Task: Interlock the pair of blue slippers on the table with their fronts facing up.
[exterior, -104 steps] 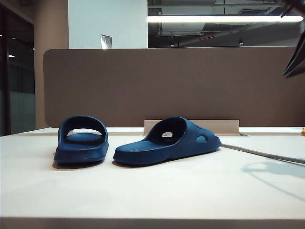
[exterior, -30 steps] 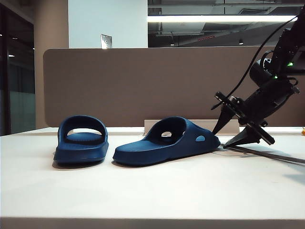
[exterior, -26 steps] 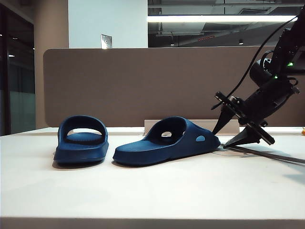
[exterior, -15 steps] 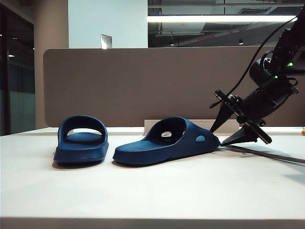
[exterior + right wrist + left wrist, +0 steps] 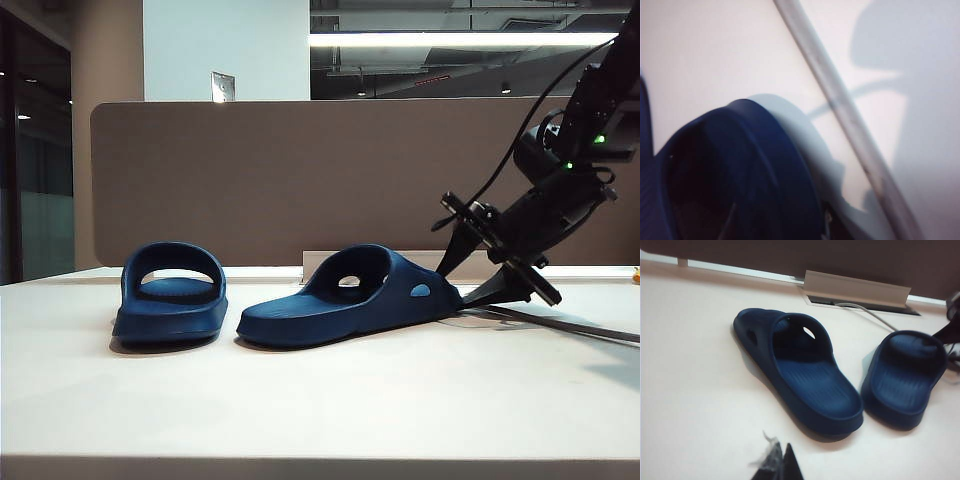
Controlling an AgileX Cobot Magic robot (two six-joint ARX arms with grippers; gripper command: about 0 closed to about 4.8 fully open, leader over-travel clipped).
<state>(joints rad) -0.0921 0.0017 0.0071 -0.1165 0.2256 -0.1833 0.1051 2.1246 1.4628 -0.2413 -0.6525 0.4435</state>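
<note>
Two blue slippers lie sole-down on the cream table (image 5: 300, 400). In the exterior view the left slipper (image 5: 170, 298) faces away from the camera, and the right slipper (image 5: 350, 298) lies sideways with its front to the right. My right gripper (image 5: 455, 288) is open at that front end, one finger above and one low beside it. In the right wrist view this slipper's dark front (image 5: 740, 170) fills the lower left of the frame, with a finger (image 5: 832, 227) just outside it. The left wrist view shows both slippers (image 5: 805, 375) (image 5: 907, 377). My left gripper (image 5: 782, 465) is shut and empty, well short of them.
A grey cable (image 5: 560, 322) runs along the table just behind the right gripper and shows in the right wrist view (image 5: 850, 125). A brown divider panel (image 5: 300, 180) with a metal cable tray (image 5: 480, 262) stands behind the slippers.
The right arm came down from the upper right and over the last second moved a little left, bringing its open jaws up to the slipper's front. Slippers and left gripper have not moved.
</note>
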